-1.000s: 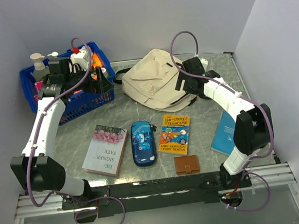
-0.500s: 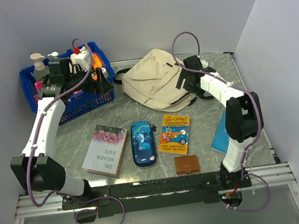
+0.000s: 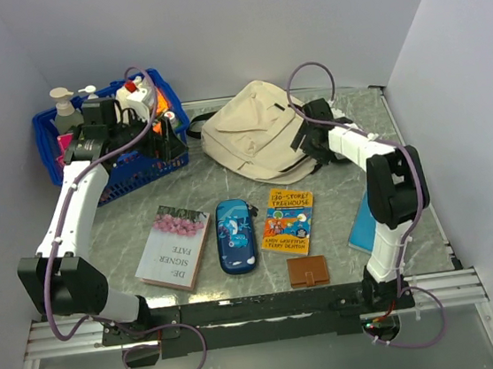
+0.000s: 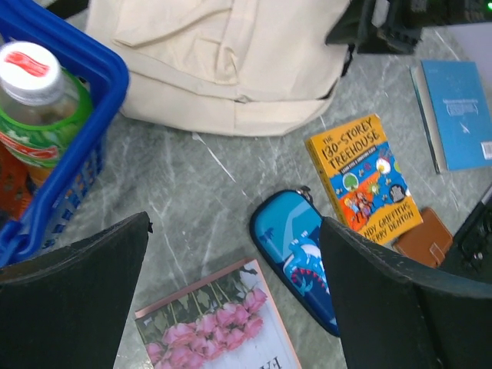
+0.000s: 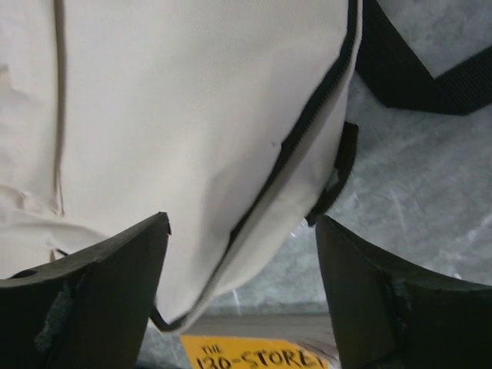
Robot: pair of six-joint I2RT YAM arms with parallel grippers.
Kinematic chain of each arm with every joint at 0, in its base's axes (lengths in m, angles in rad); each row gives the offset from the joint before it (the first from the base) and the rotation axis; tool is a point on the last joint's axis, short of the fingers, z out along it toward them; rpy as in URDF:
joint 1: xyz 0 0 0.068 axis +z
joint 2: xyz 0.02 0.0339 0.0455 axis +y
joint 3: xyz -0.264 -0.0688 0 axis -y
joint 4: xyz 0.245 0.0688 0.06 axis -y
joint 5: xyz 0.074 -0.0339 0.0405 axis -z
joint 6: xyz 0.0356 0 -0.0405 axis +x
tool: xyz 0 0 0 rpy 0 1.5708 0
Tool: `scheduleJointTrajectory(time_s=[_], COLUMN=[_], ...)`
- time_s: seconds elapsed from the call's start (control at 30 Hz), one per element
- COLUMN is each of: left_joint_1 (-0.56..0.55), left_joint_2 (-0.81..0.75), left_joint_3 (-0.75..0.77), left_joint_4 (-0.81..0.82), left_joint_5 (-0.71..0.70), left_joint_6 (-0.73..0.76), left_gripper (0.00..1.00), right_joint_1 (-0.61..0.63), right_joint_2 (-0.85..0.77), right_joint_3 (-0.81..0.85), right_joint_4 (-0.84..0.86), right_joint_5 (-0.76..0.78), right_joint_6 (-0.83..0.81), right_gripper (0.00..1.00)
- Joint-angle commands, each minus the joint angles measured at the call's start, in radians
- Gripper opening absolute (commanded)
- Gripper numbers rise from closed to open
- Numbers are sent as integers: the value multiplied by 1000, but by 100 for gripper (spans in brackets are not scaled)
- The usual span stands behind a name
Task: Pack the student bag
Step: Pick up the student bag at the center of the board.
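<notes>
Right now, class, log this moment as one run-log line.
left gripper: open, empty | right gripper: open, over student bag zipper edge | Treehouse book: unpacked

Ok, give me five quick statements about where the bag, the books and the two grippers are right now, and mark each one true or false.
1. The pencil case lies between the rose-cover book and the Treehouse book. True.
2. The brown wallet lies on top of the student bag. False: it lies on the table, beside the Treehouse book.
3. The left gripper is shut on something. False: it is open and empty.
4. The right gripper has open jaws straddling the student bag's zipper edge. True.
5. The student bag stands upright. False: it lies flat.
</notes>
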Motion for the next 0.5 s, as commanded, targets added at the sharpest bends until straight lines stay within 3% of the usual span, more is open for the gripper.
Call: scheduleJointTrajectory(time_s=[0.0,0.23,0.3,0.33,0.4,0.47], left_joint_1=[-2,-2,-2,-2,-2,-2], left_joint_2=[-48,-33,-33,-34,-34,-34], left_joint_3=[-16,-15,-19,-28,-44,-54], left_joint_4=[-25,-41,-35,-30,-25,-21], left_joint_5=[69,53,41,35,35,36], left_joint_6=[52,75,78,80,83,80], left_gripper=[96,96,96,96,96,96], right_joint_1=[-2,1,1,1,-1,4], right_joint_2=[33,93,81,75,49,18], right_joint_3=[-39,-13,-12,-7,22,78], right_joint_4=[126,121,133,136,129,123], right_joint_5=[19,9,6,7,6,-4], right_joint_6=[68,103,96,90,76,61], right_gripper=[78,67,52,37,21,13])
